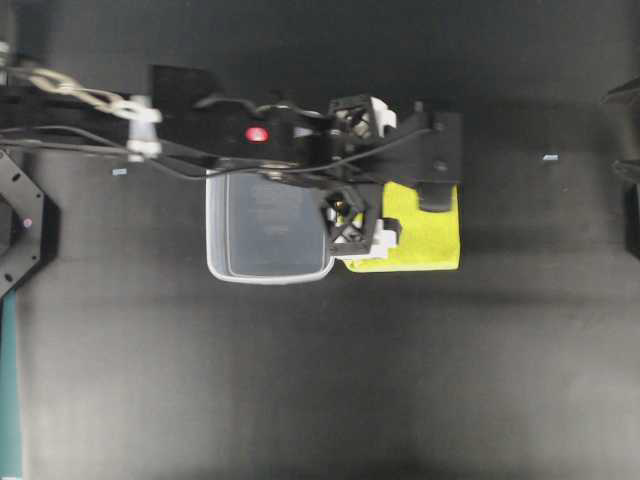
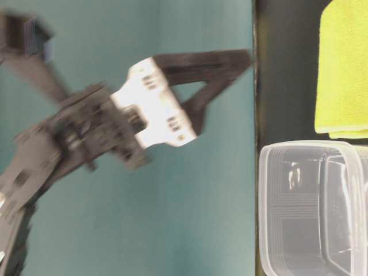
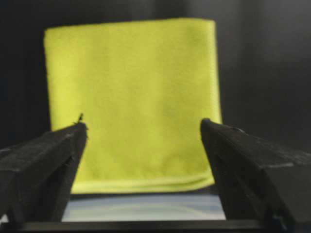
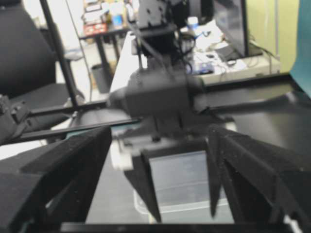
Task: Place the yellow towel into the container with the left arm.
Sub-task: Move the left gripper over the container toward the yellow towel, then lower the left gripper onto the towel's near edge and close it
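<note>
Yellow towel [image 1: 425,235] partly under left end effector [image 1: 400,175].

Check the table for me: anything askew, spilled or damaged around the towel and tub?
Nothing stands out. The yellow towel lies flat and folded beside the container, which sits upright and empty. The left gripper is open above the towel.

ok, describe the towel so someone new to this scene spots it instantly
On the black table, find the clear container near the middle. Right beside it in the overhead view lies the yellow towel, flat and folded square under the left arm's open fingers. It is the only brightly coloured thing there.
</note>
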`<action>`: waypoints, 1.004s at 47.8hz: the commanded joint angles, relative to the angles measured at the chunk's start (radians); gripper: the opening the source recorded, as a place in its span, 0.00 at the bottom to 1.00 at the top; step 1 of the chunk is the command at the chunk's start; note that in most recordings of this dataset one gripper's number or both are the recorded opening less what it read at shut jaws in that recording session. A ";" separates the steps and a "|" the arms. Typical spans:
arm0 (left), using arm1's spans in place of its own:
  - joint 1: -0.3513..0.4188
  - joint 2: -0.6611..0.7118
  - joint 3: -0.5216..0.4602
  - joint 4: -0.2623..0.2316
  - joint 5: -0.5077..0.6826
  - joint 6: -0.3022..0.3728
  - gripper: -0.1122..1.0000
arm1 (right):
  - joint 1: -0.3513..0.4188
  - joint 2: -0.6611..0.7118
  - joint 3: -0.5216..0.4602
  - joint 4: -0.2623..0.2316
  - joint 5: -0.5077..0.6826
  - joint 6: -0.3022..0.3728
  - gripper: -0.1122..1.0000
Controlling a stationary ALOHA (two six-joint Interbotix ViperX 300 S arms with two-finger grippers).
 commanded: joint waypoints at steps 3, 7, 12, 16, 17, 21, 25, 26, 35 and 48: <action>0.031 0.089 -0.081 0.003 0.040 0.017 0.91 | 0.000 -0.011 -0.017 0.003 0.021 0.000 0.80; 0.034 0.133 -0.100 0.003 0.041 0.020 0.91 | 0.000 -0.023 -0.017 0.003 0.037 0.000 0.79; 0.035 0.178 -0.112 0.003 0.040 0.021 0.91 | 0.000 -0.031 -0.017 0.003 0.040 0.000 0.79; 0.038 0.206 -0.112 0.003 0.040 0.026 0.91 | 0.000 -0.032 -0.018 0.003 0.038 0.000 0.79; 0.038 0.218 -0.112 0.003 0.040 0.031 0.91 | 0.000 -0.032 -0.018 0.003 0.038 0.000 0.79; 0.040 0.247 -0.112 0.003 0.035 0.040 0.91 | 0.000 -0.032 -0.018 0.003 0.038 0.000 0.79; 0.040 0.279 -0.118 0.003 0.023 0.046 0.91 | 0.000 -0.032 -0.017 0.003 0.038 0.000 0.79; 0.040 0.287 -0.121 0.003 0.023 0.048 0.91 | 0.000 -0.032 -0.018 0.003 0.040 0.000 0.79; 0.029 0.322 -0.127 0.003 0.020 0.048 0.90 | 0.000 -0.041 -0.021 0.003 0.040 0.000 0.79; 0.011 0.313 -0.135 0.003 0.012 0.051 0.44 | 0.000 -0.041 -0.021 0.003 0.040 0.000 0.79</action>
